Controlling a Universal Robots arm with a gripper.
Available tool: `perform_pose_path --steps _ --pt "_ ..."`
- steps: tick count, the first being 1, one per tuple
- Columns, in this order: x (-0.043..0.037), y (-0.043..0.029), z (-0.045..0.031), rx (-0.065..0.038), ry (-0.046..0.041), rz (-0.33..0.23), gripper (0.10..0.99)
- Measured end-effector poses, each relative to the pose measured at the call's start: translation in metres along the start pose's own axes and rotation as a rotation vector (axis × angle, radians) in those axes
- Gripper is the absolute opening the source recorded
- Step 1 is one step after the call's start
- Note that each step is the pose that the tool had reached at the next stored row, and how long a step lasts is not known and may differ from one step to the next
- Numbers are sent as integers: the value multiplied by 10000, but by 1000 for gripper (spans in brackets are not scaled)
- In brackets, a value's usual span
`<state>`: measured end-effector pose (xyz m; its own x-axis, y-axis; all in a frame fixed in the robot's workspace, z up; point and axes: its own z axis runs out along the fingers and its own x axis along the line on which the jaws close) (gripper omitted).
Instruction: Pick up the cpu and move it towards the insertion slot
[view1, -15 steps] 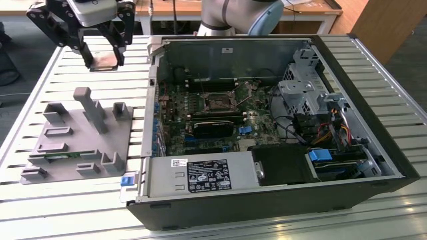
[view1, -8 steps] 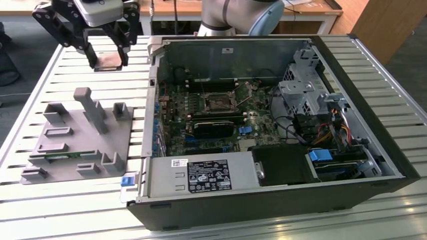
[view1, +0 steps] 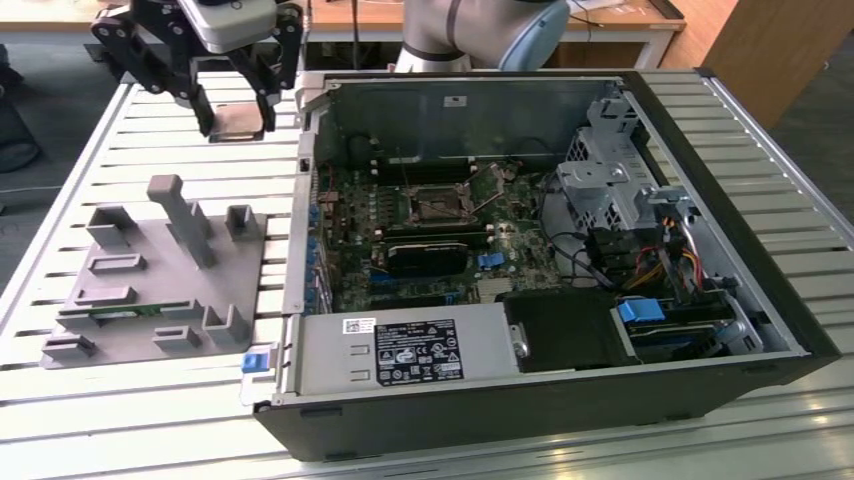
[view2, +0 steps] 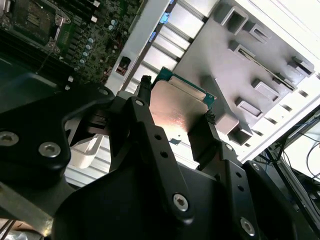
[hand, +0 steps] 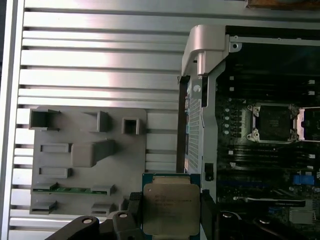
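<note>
Silvery cpu (hand: 171, 209) was clamped edge-on in gripper (hand: 171, 212), up over slatted table (view1: 200, 180) beside case (view1: 534, 420), well short of slot (hand: 273, 121); thin edge grip, could've slipped or tilted en route

The cpu (hand: 170, 209) was a small flat square chip with a silvery metal top and a green-edged rim, held level above the slatted table, clear of the open computer case and beside its side wall. The insertion slot (hand: 274, 123) was a square dark socket with a silvery frame, lying open on the motherboard inside the case, well apart from the cpu.
</note>
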<state>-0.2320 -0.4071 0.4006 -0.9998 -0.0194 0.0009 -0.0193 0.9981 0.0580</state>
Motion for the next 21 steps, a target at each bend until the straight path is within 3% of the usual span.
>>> perform_pose_path --steps 21 --pt "-489 -7 -1 0 1 0 545"
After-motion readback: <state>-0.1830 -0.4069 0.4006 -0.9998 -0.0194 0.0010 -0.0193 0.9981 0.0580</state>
